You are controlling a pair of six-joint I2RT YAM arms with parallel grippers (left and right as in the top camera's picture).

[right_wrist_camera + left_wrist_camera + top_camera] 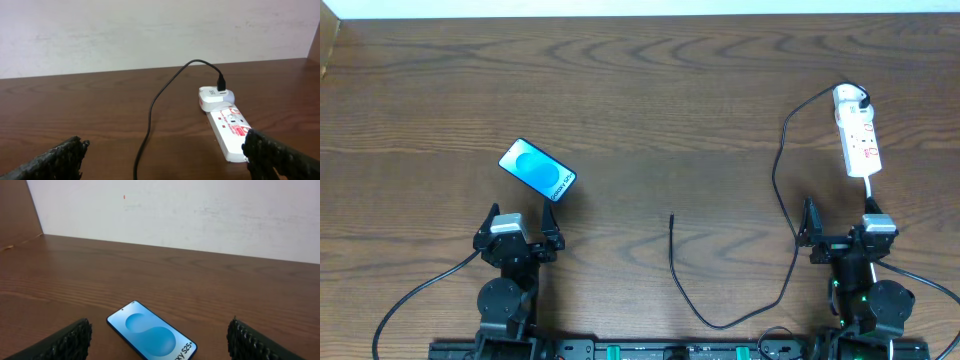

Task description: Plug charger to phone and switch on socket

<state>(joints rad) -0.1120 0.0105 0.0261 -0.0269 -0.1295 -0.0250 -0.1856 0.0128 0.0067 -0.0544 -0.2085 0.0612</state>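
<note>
Lower left, left gripper (pixel 523 218) sits with fingers spread, aimed at the phone (pixel 538 170); lower right, right gripper (pixel 838 218) likewise spread before the socket (pixel 858 137); charger (pixel 671 240) tip loose between, ready for grabbing.

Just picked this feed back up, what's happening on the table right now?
Nothing is held yet. Both the left gripper and right gripper sit open at the near side of the table. The phone lies screen-up just ahead of the left one. The charger runs from the socket in front of the right gripper, its free tip lying on the table between the arms, not in the phone.
</note>
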